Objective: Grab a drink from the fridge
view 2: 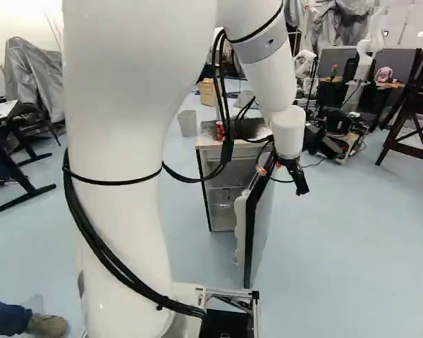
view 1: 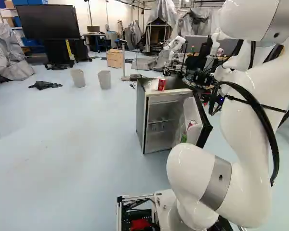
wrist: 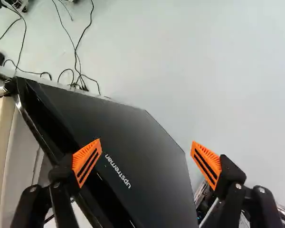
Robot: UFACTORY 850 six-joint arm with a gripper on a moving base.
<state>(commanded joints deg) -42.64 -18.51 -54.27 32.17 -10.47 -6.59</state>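
1. Currently, with twelve o'clock straight ahead of the base, the fridge [view 1: 141, 113] stands at about twelve, its door [wrist: 133, 142] swung wide at the cabinet's five o'clock side.
2. A red can [view 1: 162, 84] stands upright on the fridge's top.
3. Another red can [view 1: 192, 123] sits in the door's inner shelf, with a green item [view 1: 184, 138] just beside it.
4. Small things [view 1: 154, 127] also stand on a shelf inside the cabinet; they may be cans, though they are too small to tell for sure.
5. The gripper [view 2: 290, 179] hangs at one o'clock, by the door's upper edge. Its jaws are spread well apart with nothing clasped: in the wrist view one orange pad is over the door's edge, the other out past its dark outer face.
6. Thin cables [wrist: 76, 47] lie on the floor beyond the door's hinge end.
7. Farther off, two grey bins [view 1: 104, 80] stand at eleven o'clock, and another robot [view 2: 365, 56] rises at one.
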